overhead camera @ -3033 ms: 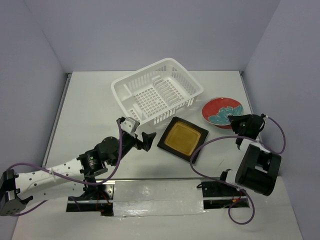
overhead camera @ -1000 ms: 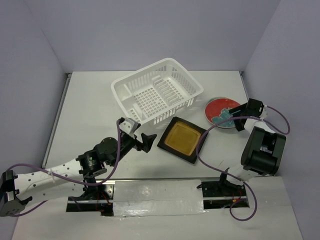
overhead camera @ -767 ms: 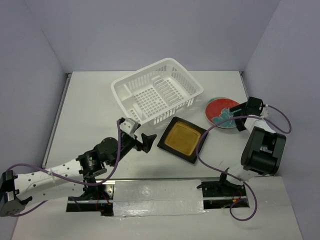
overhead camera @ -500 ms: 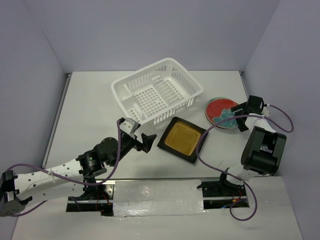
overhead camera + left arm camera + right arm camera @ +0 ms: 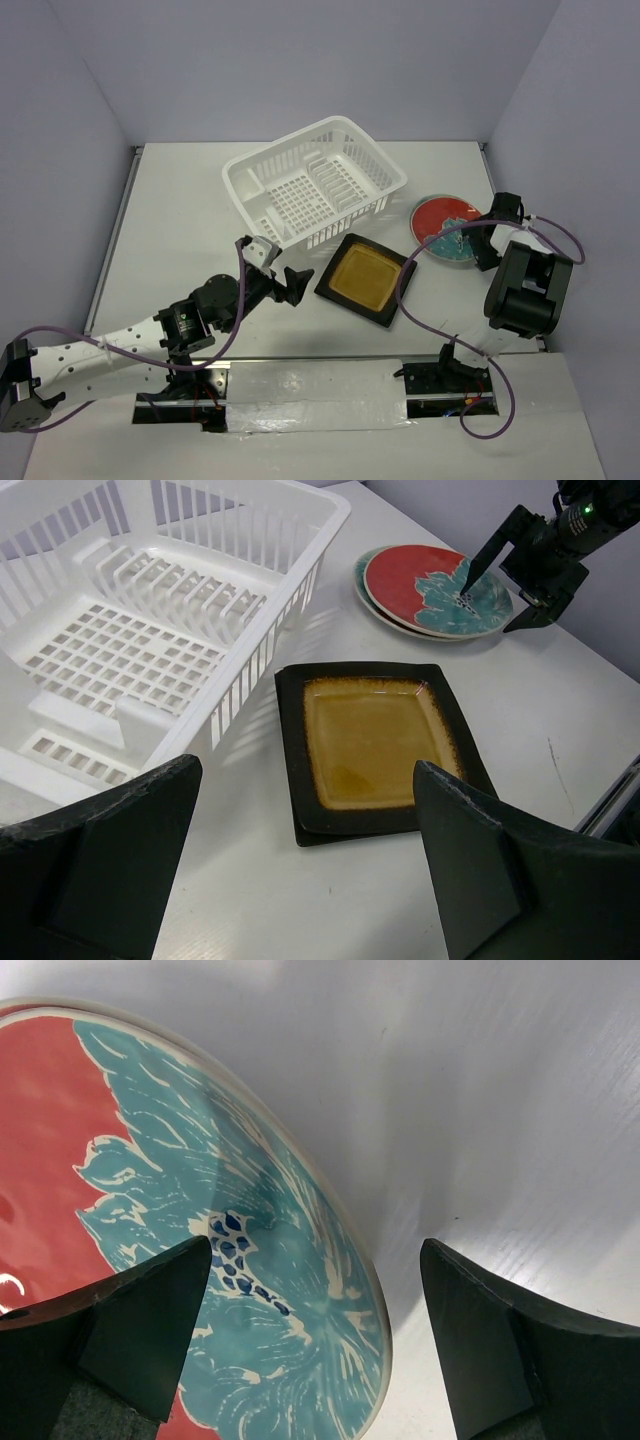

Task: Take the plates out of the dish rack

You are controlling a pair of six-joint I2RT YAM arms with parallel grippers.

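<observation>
The white dish rack (image 5: 315, 185) (image 5: 150, 630) stands at the back centre with nothing in its slots. In front of it lies an amber-centred square plate (image 5: 362, 276) (image 5: 375, 740) on top of a second dark square plate (image 5: 296, 820). To the right, a red-rimmed round plate (image 5: 448, 226) (image 5: 435, 588) (image 5: 200, 1260) lies flat on another round plate (image 5: 360, 572). My right gripper (image 5: 484, 240) (image 5: 315, 1340) is open, straddling the top plate's near rim without gripping it. My left gripper (image 5: 285, 280) (image 5: 310, 880) is open and empty, just left of the square plates.
The right arm's purple cable (image 5: 405, 285) loops over the square plates' right corner. The side wall (image 5: 560, 150) rises close behind the right gripper. A taped strip (image 5: 300, 385) runs between the arm bases at the near edge.
My right gripper has widened and let go of the round plate, which has settled flat onto the one below. The left arm has not moved.
</observation>
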